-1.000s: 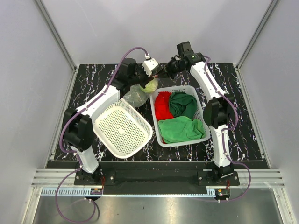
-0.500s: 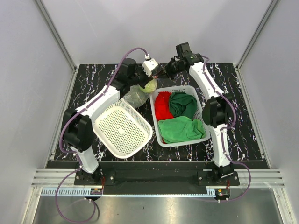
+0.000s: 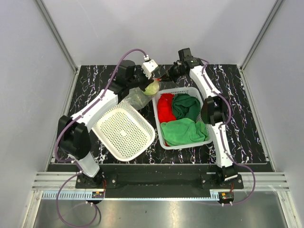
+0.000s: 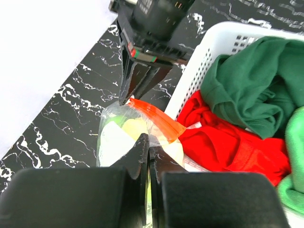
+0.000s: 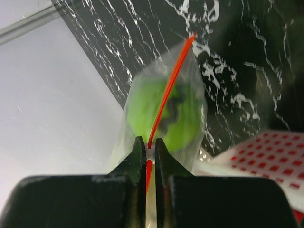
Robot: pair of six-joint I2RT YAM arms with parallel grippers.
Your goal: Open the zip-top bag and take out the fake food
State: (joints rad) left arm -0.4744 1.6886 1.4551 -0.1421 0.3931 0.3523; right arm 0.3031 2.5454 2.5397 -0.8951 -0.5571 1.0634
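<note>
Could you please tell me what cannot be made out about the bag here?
Left wrist view: the lower part of the zip-top bag is hidden behind the left tool.
Right wrist view: the fake food is blurred behind plastic; count unclear.
Zip strip: edge-on in the right wrist view, too small from above; parted or not, unclear.

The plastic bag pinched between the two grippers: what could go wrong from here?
The left gripper and right gripper each pinch only a thin edge of the bag by its red zip strip, so the slick plastic could slip free and drop. The bag is also right beside the basket of cloths; if it pops open suddenly, the green fake food might tumble in among them.
</note>
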